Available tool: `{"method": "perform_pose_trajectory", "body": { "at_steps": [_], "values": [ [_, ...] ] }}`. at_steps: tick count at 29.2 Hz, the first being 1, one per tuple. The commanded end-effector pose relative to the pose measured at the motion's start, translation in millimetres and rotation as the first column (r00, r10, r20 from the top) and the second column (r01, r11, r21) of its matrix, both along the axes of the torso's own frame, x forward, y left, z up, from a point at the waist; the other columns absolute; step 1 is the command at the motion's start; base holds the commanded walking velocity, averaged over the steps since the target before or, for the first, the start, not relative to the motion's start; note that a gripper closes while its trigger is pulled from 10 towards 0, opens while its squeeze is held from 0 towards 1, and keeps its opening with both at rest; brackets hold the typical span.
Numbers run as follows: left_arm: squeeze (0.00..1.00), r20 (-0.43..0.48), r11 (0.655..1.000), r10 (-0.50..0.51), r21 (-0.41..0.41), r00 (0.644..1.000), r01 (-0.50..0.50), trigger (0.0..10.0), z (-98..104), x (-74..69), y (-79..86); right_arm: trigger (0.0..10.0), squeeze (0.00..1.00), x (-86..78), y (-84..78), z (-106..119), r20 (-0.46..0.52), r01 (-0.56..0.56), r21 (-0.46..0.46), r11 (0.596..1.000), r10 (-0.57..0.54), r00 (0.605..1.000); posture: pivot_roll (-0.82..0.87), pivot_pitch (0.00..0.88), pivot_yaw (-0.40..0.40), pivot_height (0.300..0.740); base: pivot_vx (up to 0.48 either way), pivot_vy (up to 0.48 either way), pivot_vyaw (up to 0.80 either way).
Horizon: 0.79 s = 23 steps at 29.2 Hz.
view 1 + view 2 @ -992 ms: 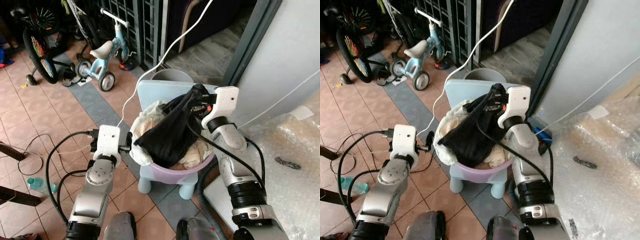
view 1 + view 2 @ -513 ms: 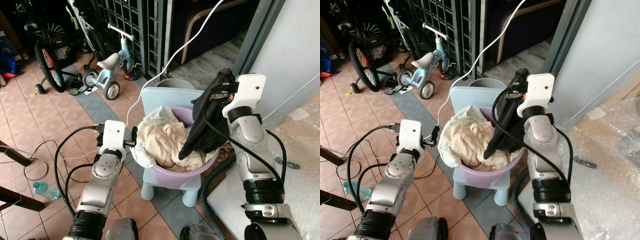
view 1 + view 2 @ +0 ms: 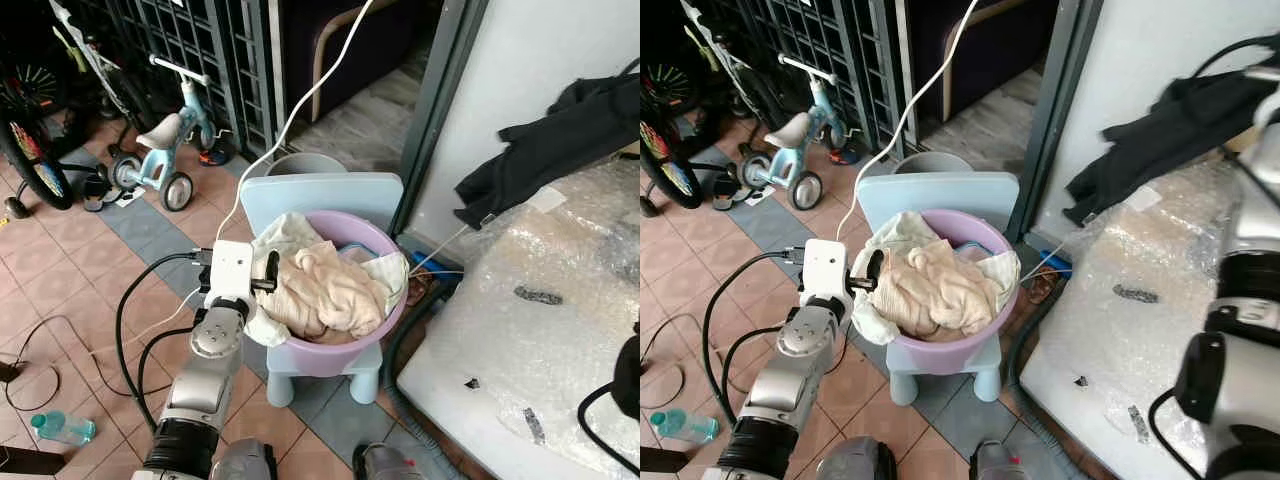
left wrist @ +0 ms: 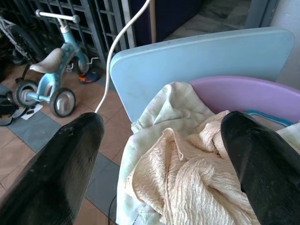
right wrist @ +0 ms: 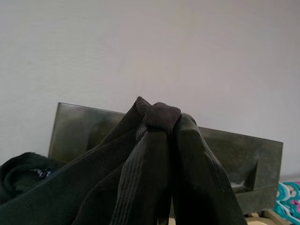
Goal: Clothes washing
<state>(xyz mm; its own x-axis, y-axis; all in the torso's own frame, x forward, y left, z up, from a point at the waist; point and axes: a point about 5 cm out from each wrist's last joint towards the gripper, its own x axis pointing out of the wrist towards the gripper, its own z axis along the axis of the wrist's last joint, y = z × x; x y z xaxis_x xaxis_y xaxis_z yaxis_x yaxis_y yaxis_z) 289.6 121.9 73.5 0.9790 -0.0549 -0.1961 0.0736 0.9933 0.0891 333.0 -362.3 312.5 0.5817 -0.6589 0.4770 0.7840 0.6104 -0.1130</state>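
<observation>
While your right gripper [image 5: 161,136] pinches the limp black garment [image 3: 545,150] aloft, your left gripper [image 4: 161,154] gapes just before the lilac basin [image 3: 385,320] heaped with cream laundry [image 3: 325,290].

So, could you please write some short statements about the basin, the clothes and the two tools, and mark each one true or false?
1. The right tool is shut on the black garment. True.
2. The black garment lies inside the purple basin. False: it hangs in the air to the right, above the bubble-wrapped surface.
3. The left tool is open, next to the cream cloth at the basin's rim. True.
4. The basin stands directly on the floor tiles. False: it stands on a light blue child's chair.
5. A small blue tricycle stands on the tiles behind the basin, to the left. True.
</observation>
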Motion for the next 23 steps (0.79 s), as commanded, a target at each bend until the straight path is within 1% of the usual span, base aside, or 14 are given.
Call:
{"method": "perform_pose_trajectory", "body": {
  "at_steps": [1,3,6,8,10,13,15,16,17,18,19,20,21,23],
  "values": [
    [0.0,0.005,1.0,0.012,0.001,1.0,-0.012,10.0,-1,0.2,1.2,10.0,0.0,1.2,-5.8,0,-0.001,0.02,0.034,0.999,-0.02,1.0,0.02,0.0,-0.01,0.74,0.0,0.0,-0.78],
    [0.0,0.004,1.0,0.016,0.002,1.0,-0.016,10.0,-1,0.1,2.0,10.0,0.0,2.2,-7.9,-11,-0.044,0.044,0.05,0.998,-0.042,0.998,0.02,0.0,-0.011,0.74,0.0,0.0,-0.75],
    [0.0,0.005,1.0,0.018,0.003,1.0,-0.018,10.0,-1,-0.1,2.6,10.0,0.0,2.8,-7.7,-17,-0.069,0.067,0.041,0.997,-0.064,0.996,0.02,0.0,-0.007,0.74,0.0,0.0,-0.68],
    [0.0,0.003,1.0,0.018,0.006,1.0,-0.018,10.0,-1,-0.5,2.8,10.0,0.0,0.8,-11.2,-28,-0.113,0.132,0.032,0.991,-0.128,0.985,0.02,0.0,-0.006,0.74,0.0,0.0,-0.53],
    [0.0,0.004,1.0,0.015,0.01,1.0,-0.015,10.0,-1,-0.8,3.3,10.0,0.0,-7.8,-24.7,-46,-0.183,0.241,0.077,0.967,-0.224,0.957,0.02,0.0,-0.002,0.74,0.0,0.0,-0.67],
    [0.0,0.003,1.0,0.013,0.013,1.0,-0.013,10.0,-1,-0.9,4.1,10.0,0.0,-17.0,-38.6,-66,-0.268,0.315,0.125,0.941,-0.274,0.924,0.02,0.0,0.0,0.74,0.0,0.0,-0.64],
    [0.0,-0.002,1.0,0.009,0.017,1.0,-0.009,10.0,-2,-1.1,3.9,10.0,0.0,-15.6,-38.4,-78,-0.346,0.304,0.116,0.946,-0.248,0.905,0.01,0.0,0.001,0.74,0.0,0.0,0.0],
    [0.0,-0.006,1.0,0.003,0.019,1.0,-0.003,10.0,-3,-1.5,2.5,10.0,0.0,-6.4,-27.8,-89,-0.359,0.206,0.195,0.959,-0.126,0.925,0.01,0.0,0.001,0.74,0.0,0.0,0.0],
    [0.0,-0.008,1.0,0.001,0.02,1.0,0.0,10.0,-4,-1.7,1.9,10.0,0.0,-1.8,-21.9,-93,-0.35,0.151,0.231,0.961,-0.063,0.935,0.01,0.0,0.001,0.74,0.0,0.0,0.0],
    [0.0,-0.008,1.0,-0.001,0.02,1.0,0.001,10.0,-4,-1.7,1.5,10.0,0.0,0.8,-18.3,-95,-0.341,0.117,0.253,0.96,-0.025,0.94,0.01,0.0,0.001,0.74,0.0,0.0,0.0],
    [0.0,-0.009,1.0,-0.003,0.02,1.0,0.003,10.0,-4,-1.7,0.6,10.0,0.0,7.2,-8.6,-101,-0.36,0.07,0.264,0.962,0.031,0.932,0.01,0.0,0.001,0.74,0.0,0.0,0.0],
    [0.0,-0.009,1.0,-0.003,0.02,1.0,0.003,10.0,-4,-1.7,0.6,10.0,0.0,7.2,-8.6,-101,-0.36,0.07,0.264,0.962,0.031,0.932,0.01,0.0,0.001,0.74,0.0,0.0,0.0],
    [0.0,-0.008,1.0,-0.005,0.02,1.0,0.005,10.0,-4,-1.7,-0.2,10.0,0.0,16.9,7.8,-106,-0.375,-0.002,0.263,0.965,0.104,0.921,0.01,0.0,-0.001,0.74,0.0,0.0,0.0],
    [0.0,-0.008,1.0,-0.005,0.021,1.0,0.005,10.0,-4,-1.5,-0.4,10.0,0.0,24.4,23.5,-110,-0.374,-0.061,0.258,0.964,0.158,0.914,0.02,0.0,-0.004,0.74,0.0,0.0,0.0]
  ]
}}
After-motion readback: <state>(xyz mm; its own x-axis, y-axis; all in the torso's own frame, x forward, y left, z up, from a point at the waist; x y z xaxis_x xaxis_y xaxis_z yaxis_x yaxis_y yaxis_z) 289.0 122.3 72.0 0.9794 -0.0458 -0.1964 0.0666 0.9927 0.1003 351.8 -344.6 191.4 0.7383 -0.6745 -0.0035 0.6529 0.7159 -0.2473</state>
